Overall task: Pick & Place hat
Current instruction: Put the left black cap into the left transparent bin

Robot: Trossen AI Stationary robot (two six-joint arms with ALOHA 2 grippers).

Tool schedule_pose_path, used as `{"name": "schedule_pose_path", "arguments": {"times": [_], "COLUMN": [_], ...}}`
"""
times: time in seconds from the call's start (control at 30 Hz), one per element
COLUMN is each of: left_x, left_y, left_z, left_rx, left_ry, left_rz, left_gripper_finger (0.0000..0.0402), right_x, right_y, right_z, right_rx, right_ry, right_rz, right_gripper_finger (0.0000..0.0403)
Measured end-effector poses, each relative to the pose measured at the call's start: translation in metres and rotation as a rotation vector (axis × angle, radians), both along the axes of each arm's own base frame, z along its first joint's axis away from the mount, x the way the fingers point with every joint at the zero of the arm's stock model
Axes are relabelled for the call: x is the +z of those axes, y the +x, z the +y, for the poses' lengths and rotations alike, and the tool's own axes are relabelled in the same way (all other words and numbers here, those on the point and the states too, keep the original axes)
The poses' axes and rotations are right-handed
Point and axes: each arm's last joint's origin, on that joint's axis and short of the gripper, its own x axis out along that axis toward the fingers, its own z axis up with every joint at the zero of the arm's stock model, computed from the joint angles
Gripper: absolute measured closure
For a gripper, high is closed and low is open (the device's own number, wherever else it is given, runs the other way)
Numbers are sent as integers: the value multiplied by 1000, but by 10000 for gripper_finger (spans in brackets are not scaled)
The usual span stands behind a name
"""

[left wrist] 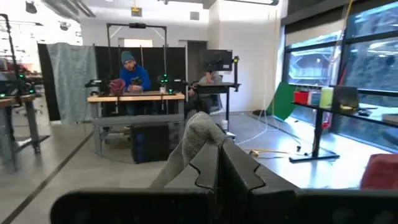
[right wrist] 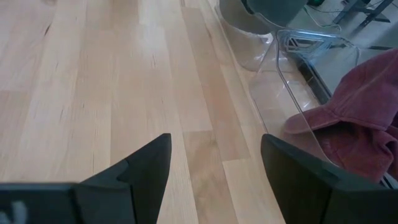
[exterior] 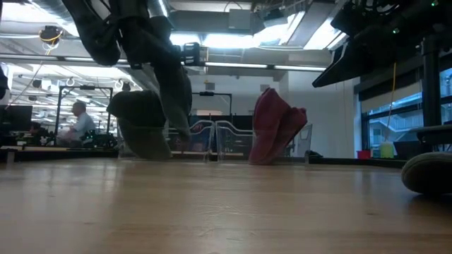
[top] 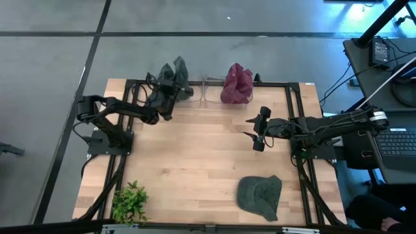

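A dark grey hat [top: 177, 77] is at the table's far edge, in my left gripper [top: 166, 92], which is shut on it. In the low view this hat [exterior: 143, 127] hangs beside the dark arm, above a clear plastic stand [right wrist: 252, 46]. A maroon hat [top: 237, 84] sits on top of a second clear stand [right wrist: 298, 81] to its right. A third, grey-green hat [top: 260, 195] lies flat on the table near the right front. My right gripper [top: 255, 134] hovers open over the table's middle right, touching nothing. My left gripper pinches a fold of the grey hat's cloth [left wrist: 200, 134] between its two shut fingers [left wrist: 239, 171]. The cloth sticks out beyond the fingertips. The hat's lower part hangs by the clear stand; whether it rests on it I cannot tell.
A small green plant [top: 130, 201] stands at the near left corner. Black frame rails [top: 289, 104] run along the table's edges. Bare wood [top: 195, 156] spreads across the middle. People sit at desks in the room beyond.
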Motion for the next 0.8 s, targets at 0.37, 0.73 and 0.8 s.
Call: {"name": "schedule_pose_path", "arguments": {"times": [0.37,0.73,0.8], "left_x": [-22,-25,-25], "left_y": [12,18,17], "left_z": [-1,-30,-33], "left_rx": [-29,84,119], "left_ry": [-14,-37,-50], "left_rz": [72,262,279], "left_gripper_finger": [398,398,398], "right_x": [0,-3,-4], "right_y": [0,0,1], "right_z": [0,0,0], "right_rx": [-2,-8,-8], "right_ry": [4,10,9], "right_rz": [-1,24,30], "right_gripper_finger": [155,155,155]}}
